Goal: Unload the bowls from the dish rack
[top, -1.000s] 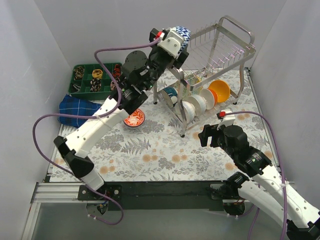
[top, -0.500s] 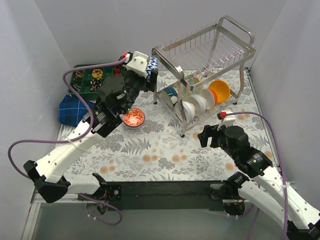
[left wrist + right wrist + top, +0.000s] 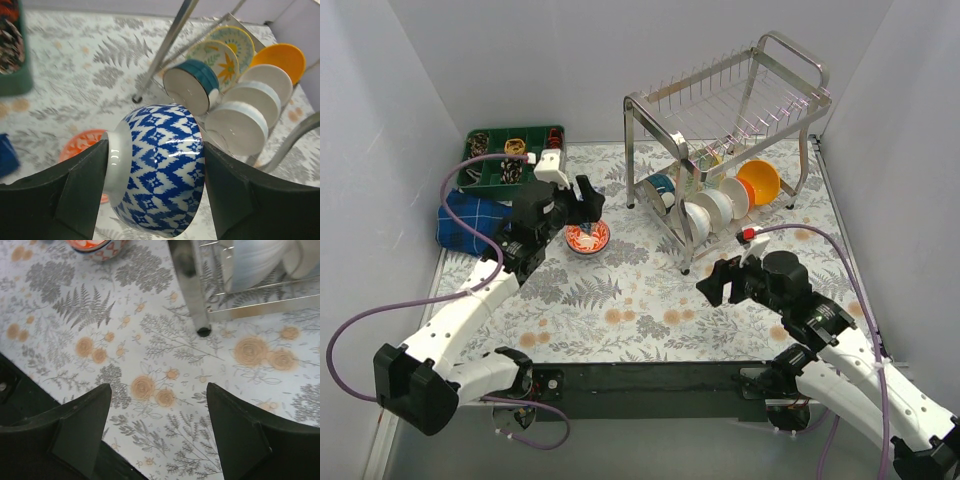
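The steel dish rack (image 3: 725, 120) stands at the back right. Its lower shelf holds a teal bowl (image 3: 660, 185), white bowls (image 3: 708, 210) and an orange bowl (image 3: 760, 180); they also show in the left wrist view, with the teal bowl (image 3: 192, 85) nearest. My left gripper (image 3: 582, 203) is shut on a blue-white patterned bowl (image 3: 157, 195), held on its side well above a red-white bowl (image 3: 588, 238) on the table. My right gripper (image 3: 720, 285) is open and empty, low over the table in front of the rack.
A green compartment tray (image 3: 510, 150) sits at the back left with a blue cloth (image 3: 470, 215) in front of it. The rack's front leg (image 3: 192, 285) stands just ahead of my right gripper (image 3: 159, 435). Walls close in on both sides.
My left arm has carried the blue-white bowl from the rack's top left corner down and left to above the red-white bowl. My right gripper has shifted slightly left.
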You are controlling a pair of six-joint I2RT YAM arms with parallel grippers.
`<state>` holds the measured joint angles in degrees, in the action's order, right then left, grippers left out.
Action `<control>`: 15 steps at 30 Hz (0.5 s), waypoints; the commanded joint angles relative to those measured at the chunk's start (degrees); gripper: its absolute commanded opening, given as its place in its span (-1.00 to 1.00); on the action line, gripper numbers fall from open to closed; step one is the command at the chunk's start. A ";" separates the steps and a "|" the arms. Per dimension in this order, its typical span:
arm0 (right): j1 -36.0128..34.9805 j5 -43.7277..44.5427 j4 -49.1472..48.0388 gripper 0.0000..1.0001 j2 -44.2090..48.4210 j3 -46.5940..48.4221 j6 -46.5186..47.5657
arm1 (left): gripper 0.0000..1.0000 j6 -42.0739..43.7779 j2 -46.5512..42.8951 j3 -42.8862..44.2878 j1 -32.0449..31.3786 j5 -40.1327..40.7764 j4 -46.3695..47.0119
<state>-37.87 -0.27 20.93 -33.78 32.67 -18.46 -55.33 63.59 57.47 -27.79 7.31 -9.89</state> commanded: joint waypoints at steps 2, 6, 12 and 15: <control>0.16 -14.57 -15.79 0.68 -2.69 -4.36 -4.91 | -1.00 -15.31 -5.84 -8.22 3.35 -16.94 7.51; -0.19 -16.60 -25.73 0.67 -5.41 -7.17 -9.92 | -1.00 -24.70 -9.27 -15.18 3.62 -24.16 13.39; -1.15 -14.14 -35.68 0.66 -9.98 -9.64 -16.78 | -1.00 -37.11 -14.19 -26.24 3.71 -33.49 23.83; -2.30 -12.48 -40.08 0.66 -12.70 -10.78 -19.68 | -1.00 -42.04 -15.51 -29.86 3.53 -35.96 28.59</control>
<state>-38.76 -13.76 -7.57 -44.23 23.31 -32.58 -86.98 50.63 31.18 -24.34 -21.08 6.98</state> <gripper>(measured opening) 0.829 0.690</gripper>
